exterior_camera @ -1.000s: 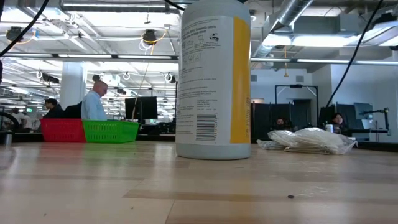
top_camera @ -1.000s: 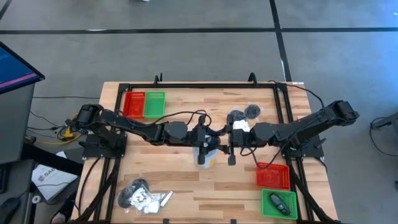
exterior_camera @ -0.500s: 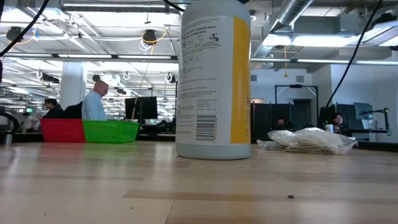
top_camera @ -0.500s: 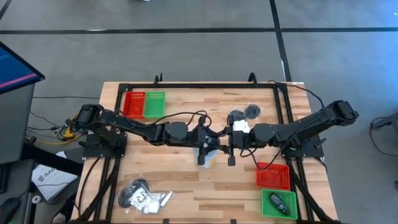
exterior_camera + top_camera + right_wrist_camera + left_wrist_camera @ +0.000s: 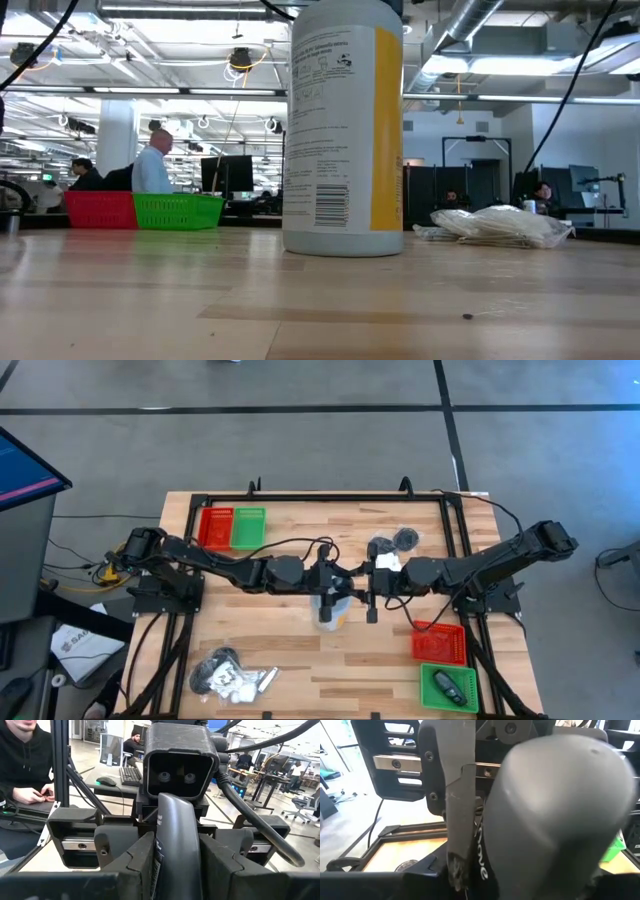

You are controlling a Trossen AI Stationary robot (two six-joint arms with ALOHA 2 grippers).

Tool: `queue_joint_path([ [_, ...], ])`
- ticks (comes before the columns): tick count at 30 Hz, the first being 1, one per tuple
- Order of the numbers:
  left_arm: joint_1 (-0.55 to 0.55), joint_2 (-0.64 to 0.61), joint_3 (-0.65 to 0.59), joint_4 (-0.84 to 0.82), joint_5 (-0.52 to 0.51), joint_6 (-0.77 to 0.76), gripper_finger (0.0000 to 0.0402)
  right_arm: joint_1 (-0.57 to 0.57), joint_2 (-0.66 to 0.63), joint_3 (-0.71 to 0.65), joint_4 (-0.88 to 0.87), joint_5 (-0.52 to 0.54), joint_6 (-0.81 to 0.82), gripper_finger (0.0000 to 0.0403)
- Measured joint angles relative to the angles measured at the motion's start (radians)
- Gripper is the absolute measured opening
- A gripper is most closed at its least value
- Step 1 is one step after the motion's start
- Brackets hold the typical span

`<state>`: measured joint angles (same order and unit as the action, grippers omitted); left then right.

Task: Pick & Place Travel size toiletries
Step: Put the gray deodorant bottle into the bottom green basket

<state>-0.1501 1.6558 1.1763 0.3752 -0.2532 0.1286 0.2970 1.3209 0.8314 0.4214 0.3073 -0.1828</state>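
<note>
Both grippers meet over the table's middle, the left gripper (image 5: 325, 600) facing the right gripper (image 5: 370, 600). Between them is a grey rounded item (image 5: 176, 835) with small lettering on its side; it fills the left wrist view (image 5: 555, 810). A white container with a yellow label (image 5: 343, 130) stands on its base on the table below them (image 5: 332, 612). Whether the grey item is its top, I cannot tell. Small toiletries lie in one heap near the table's near left corner (image 5: 232, 678) and another toward the far edge (image 5: 392, 545), where white sachets (image 5: 497, 224) show. My right gripper has the grey rounded item pinched between its two fingers, one finger (image 5: 137, 862) on each flank of the item's side (image 5: 160, 855). The fingers come in level from the table's right. The item stands upright between them; its lower end is out of view.
Red and green trays sit at the far left (image 5: 232, 527), also seen in the low view (image 5: 145, 210). A red tray (image 5: 440, 643) and a green tray (image 5: 447, 688) holding a dark item sit near right. A seated person (image 5: 25, 770) is beyond the table.
</note>
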Motion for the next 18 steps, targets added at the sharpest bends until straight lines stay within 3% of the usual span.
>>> queue_joint_path([
  [9, 0.001, 0.0, 0.002, 0.002, -0.013, 0.006, 0.0243, 0.012, -0.098, -0.003, -0.149, 0.018, 0.018, 0.0113],
  [18, 0.0, -0.002, 0.004, 0.01, -0.02, 0.002, 0.0241, 0.088, -0.238, -0.004, -0.405, 0.116, 0.115, 0.0112],
])
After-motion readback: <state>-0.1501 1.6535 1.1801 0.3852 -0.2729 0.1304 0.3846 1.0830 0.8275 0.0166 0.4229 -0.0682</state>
